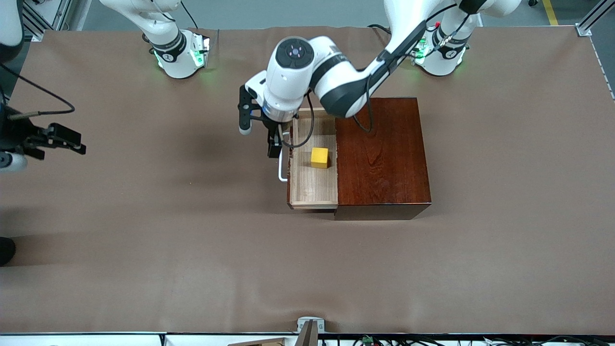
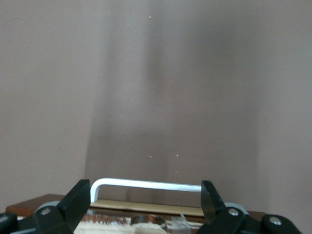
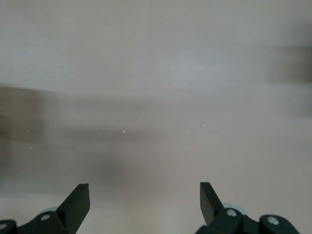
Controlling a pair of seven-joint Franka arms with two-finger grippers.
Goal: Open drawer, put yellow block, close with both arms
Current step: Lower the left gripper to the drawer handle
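One yellow block in drawer, beside left gripper.

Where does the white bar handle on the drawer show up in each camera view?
Front view: the white U-shaped bar handle sticks out from the pale wood drawer's dark front, toward the right arm's end of the table, under the left gripper.
Left wrist view: handle runs low across the picture between the open fingers.
Right wrist view: not in it.
Shared landmark: the brown table cover.
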